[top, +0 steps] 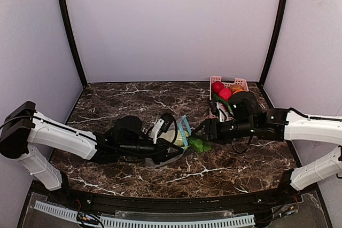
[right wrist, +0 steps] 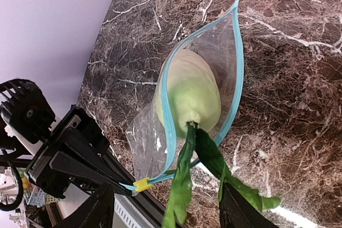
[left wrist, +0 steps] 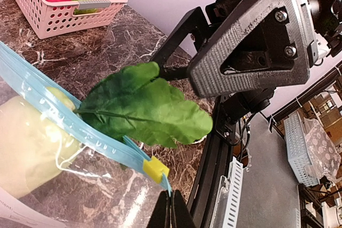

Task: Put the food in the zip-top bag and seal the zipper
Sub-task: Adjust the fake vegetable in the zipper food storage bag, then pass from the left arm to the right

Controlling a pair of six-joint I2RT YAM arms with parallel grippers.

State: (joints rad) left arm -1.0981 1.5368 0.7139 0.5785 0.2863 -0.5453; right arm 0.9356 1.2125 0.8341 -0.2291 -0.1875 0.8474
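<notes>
Clear zip-top bag [right wrist: 214,41] pinched by closed left fingers [left wrist: 179,214]; right fingers [right wrist: 238,209] spread wide, leafy green vegetable [left wrist: 144,105] between.

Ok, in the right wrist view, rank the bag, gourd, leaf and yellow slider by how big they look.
1. bag, clearly the largest.
2 and 3. gourd and leaf: not ranked, because the leaf lies nearer the camera and runs off the bottom edge.
4. yellow slider, the smallest.
</notes>
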